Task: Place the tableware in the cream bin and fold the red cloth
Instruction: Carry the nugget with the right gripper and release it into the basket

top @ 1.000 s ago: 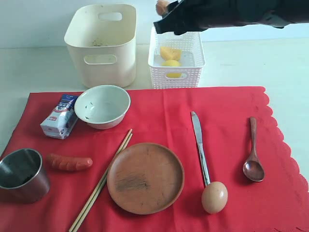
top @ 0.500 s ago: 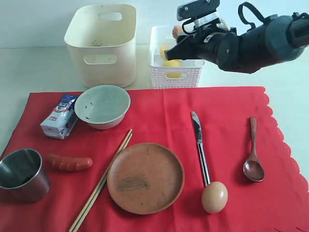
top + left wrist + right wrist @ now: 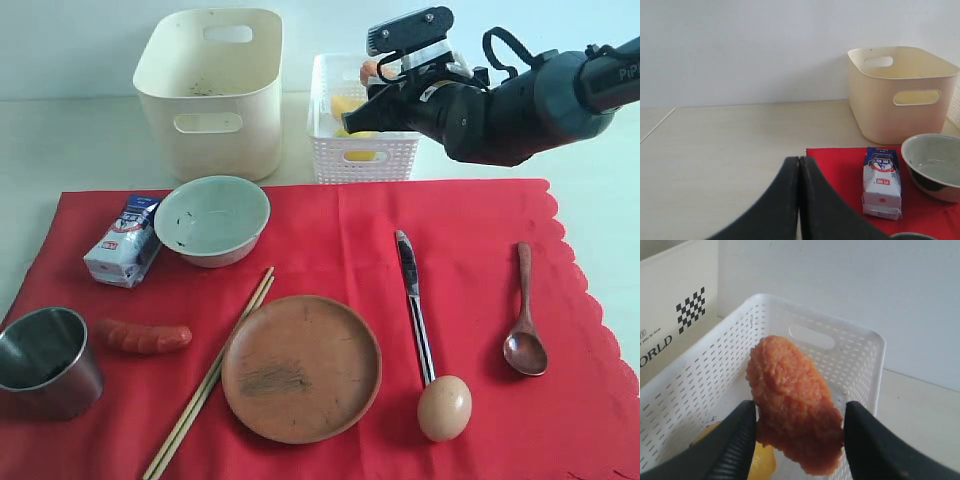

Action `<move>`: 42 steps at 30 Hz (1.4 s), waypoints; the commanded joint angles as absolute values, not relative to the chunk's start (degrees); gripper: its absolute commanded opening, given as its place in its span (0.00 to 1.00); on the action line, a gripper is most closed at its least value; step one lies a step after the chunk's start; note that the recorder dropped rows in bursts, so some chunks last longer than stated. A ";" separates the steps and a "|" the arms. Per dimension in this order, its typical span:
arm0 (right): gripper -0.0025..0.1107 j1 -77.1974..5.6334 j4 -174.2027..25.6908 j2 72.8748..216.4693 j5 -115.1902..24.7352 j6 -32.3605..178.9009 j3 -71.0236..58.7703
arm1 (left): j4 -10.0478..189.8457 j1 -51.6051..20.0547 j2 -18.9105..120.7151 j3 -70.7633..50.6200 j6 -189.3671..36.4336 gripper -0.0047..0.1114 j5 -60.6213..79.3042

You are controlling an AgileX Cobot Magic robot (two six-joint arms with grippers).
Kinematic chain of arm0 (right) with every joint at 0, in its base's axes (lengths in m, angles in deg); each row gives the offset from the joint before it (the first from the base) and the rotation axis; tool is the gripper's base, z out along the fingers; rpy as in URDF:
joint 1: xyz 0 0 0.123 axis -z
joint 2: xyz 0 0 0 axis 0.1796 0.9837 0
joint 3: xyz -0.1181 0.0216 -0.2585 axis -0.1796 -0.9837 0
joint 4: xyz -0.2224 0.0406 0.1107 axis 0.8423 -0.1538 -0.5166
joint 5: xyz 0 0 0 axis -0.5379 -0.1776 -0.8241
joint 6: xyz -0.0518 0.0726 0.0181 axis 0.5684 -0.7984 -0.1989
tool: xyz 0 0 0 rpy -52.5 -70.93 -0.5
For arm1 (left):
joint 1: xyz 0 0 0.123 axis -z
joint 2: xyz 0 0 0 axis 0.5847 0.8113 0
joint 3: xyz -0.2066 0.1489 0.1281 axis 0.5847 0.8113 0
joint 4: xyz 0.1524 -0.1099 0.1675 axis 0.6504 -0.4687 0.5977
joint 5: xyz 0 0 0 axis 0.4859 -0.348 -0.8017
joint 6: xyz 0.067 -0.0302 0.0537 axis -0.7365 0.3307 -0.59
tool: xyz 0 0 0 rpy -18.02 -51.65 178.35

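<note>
On the red cloth [image 3: 470, 250] lie the pale bowl [image 3: 212, 218], steel cup [image 3: 42, 358], wooden plate [image 3: 300, 367], chopsticks [image 3: 212, 372], knife [image 3: 413, 300] and dark spoon [image 3: 525, 312]. The cream bin [image 3: 212, 95] stands behind the cloth at the left. My right gripper [image 3: 368, 80] hangs over the white lattice basket [image 3: 395, 150], shut on an orange breaded food piece [image 3: 792, 405] between its fingers [image 3: 735, 440]. My left gripper [image 3: 799, 165] is shut and empty above the bare table beside the cloth's corner [image 3: 840, 165], with the bin [image 3: 900, 90] and bowl [image 3: 935, 165] beyond it.
A milk carton [image 3: 124, 240], a sausage [image 3: 143, 336] and an egg [image 3: 444, 407] also lie on the cloth. The basket holds yellow food pieces [image 3: 352, 108]. The egg touches the knife's handle end. The carton [image 3: 882, 182] lies well away from my left gripper.
My right arm has come down from the top edge and now holds the orange piece low over the basket. Nothing on the cloth has moved.
</note>
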State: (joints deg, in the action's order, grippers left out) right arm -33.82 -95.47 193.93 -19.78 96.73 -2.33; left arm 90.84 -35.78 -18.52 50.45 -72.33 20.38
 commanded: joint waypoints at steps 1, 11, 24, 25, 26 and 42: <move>0.30 -33.66 -95.47 193.66 -18.14 96.43 -1.93 | 90.53 -35.78 -18.91 50.62 -72.28 0.05 20.38; 0.78 -33.66 -94.90 193.66 -18.49 96.43 -1.93 | 90.53 -35.78 -18.91 50.62 -72.28 0.05 20.38; 0.84 -33.66 -94.90 190.25 -22.30 96.87 -1.93 | 90.53 -35.78 -18.91 50.62 -72.28 0.05 20.38; 0.84 -33.66 -94.90 190.12 -22.49 96.87 -1.93 | 90.53 -35.78 -18.91 50.62 -72.28 0.05 20.38; 0.84 -33.66 -94.90 190.12 -22.49 97.01 -1.93 | 90.53 -35.78 -18.91 50.62 -72.28 0.05 20.38; 0.83 -33.66 -94.90 190.03 -25.82 100.59 -1.93 | 90.53 -35.78 -18.91 50.62 -72.28 0.05 20.38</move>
